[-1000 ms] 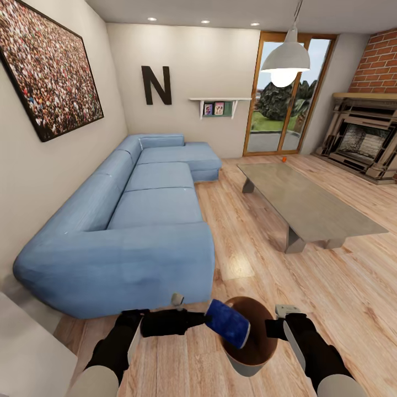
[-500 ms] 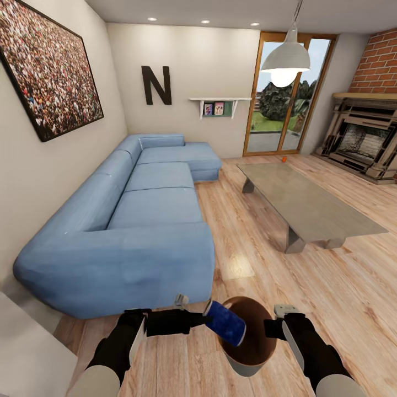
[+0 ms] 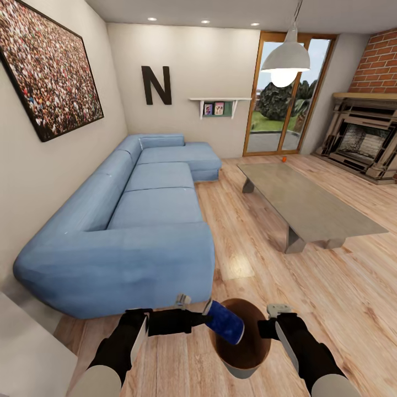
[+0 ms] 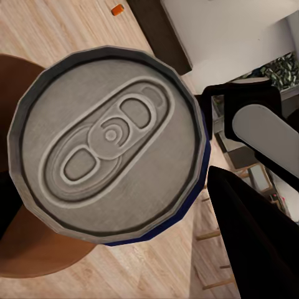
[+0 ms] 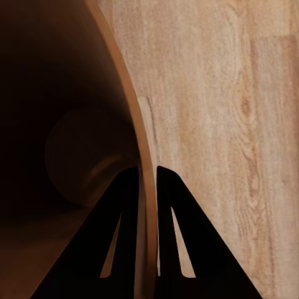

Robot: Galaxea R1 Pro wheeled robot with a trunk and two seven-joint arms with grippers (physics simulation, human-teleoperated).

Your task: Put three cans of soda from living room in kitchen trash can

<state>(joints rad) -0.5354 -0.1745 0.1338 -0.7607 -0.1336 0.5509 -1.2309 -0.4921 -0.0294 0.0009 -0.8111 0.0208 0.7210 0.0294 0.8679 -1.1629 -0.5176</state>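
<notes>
Holding the blue can [image 3: 226, 322] tight over the trash can [image 3: 242, 361], the left gripper [image 3: 205, 318] is near the sofa [image 3: 138, 220], and the right gripper [image 5: 146, 180] pinches the bin's rim.

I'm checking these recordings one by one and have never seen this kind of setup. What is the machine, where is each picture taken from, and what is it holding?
This is a simulated two-armed wheeled robot, steered by a person. The wide picture comes from its head camera, looking down over both black arms into a living room with a light-blue corner sofa and a low grey coffee table. A small orange can sits far off on the wood floor.

The other two pictures come from cameras near each gripper. The left gripper holds a dark blue soda can with a silvery top, tilted over the round grey wastebasket with a copper-brown rim. The right gripper pinches that wastebasket's rim, one finger inside, one outside.
</notes>
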